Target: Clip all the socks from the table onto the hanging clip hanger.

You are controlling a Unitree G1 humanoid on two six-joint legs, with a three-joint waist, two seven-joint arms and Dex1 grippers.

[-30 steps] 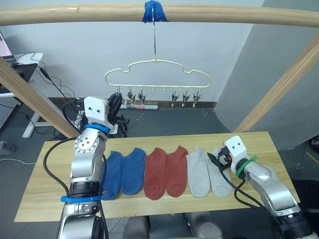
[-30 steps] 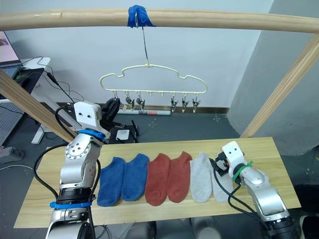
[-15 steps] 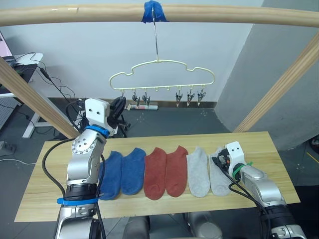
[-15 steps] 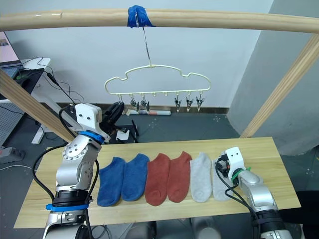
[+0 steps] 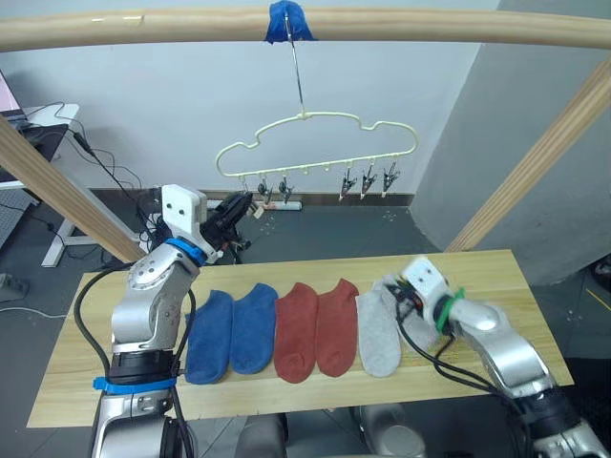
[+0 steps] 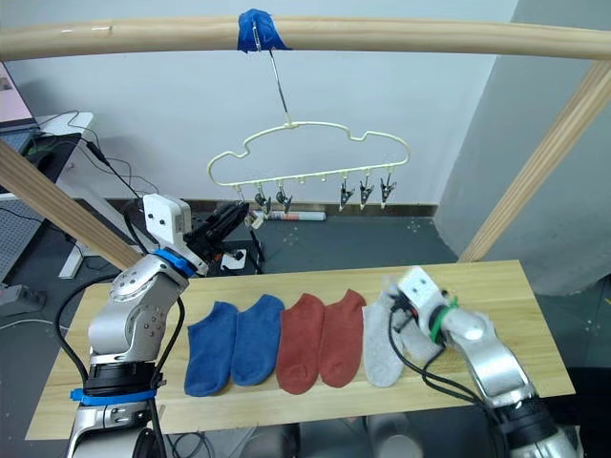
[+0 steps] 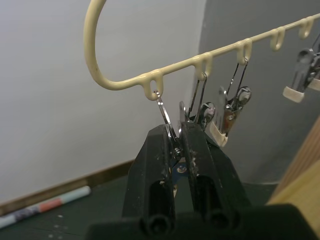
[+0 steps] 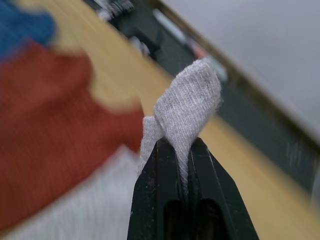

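Note:
The pale yellow-green clip hanger [image 5: 315, 143] hangs by its long hook from the top pole. My left gripper [image 7: 176, 146] is raised beside its left end, shut on the end metal clip [image 7: 164, 112]. On the table [image 5: 86, 363] lie two blue socks [image 5: 229, 332], two rust red socks [image 5: 315, 329] and two light grey socks [image 5: 379, 336] in a row. My right gripper [image 8: 179, 146] is shut on a fold of the second grey sock [image 8: 187, 105], whose cuff end is lifted off the wood at the row's right end.
A round wooden pole [image 5: 430, 24] spans overhead with blue tape [image 5: 286, 19] holding the hook. Slanted poles [image 5: 57, 186] [image 5: 535, 172] stand at both sides. Cables and a marker lie on the floor behind the table.
My right gripper has shut on the rightmost grey sock and pulled its cuff up and leftward. The left gripper and the hanger have swung to the right together.

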